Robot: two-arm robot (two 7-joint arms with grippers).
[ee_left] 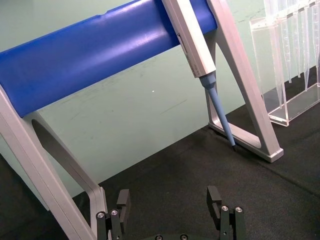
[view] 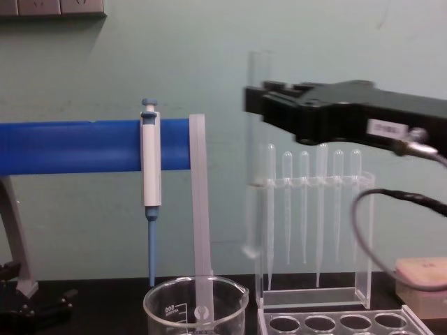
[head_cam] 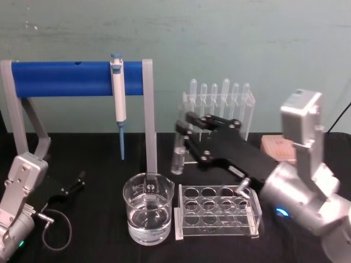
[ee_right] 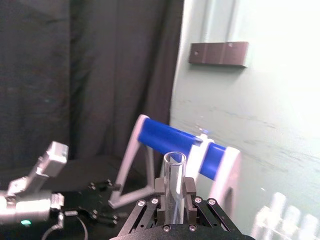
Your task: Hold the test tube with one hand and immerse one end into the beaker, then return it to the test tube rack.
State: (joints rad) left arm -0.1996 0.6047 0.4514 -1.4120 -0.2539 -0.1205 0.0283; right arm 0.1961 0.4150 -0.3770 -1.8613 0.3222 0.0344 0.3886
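My right gripper (head_cam: 184, 130) is shut on the test tube (head_cam: 178, 155), a clear glass tube held upright in the air. In the chest view the test tube (view: 258, 153) hangs from the gripper (view: 255, 105) with its lower end a little above the rim of the beaker (view: 195, 305), near that rim's right side. The right wrist view shows the tube's open rim (ee_right: 175, 186) standing up between the two black fingers (ee_right: 190, 189). The beaker (head_cam: 149, 212) holds clear liquid and stands at the front centre. My left gripper (head_cam: 75, 184) rests open at the table's left, also in its wrist view (ee_left: 169, 202).
A clear tube rack (head_cam: 216, 212) with empty holes stands right of the beaker. Behind it is a pipette rack (head_cam: 219, 104) with several plastic pipettes. A white and blue pipettor (head_cam: 118, 93) hangs on the blue-barred stand (head_cam: 60, 78). A pink box (head_cam: 277, 148) sits at the right.
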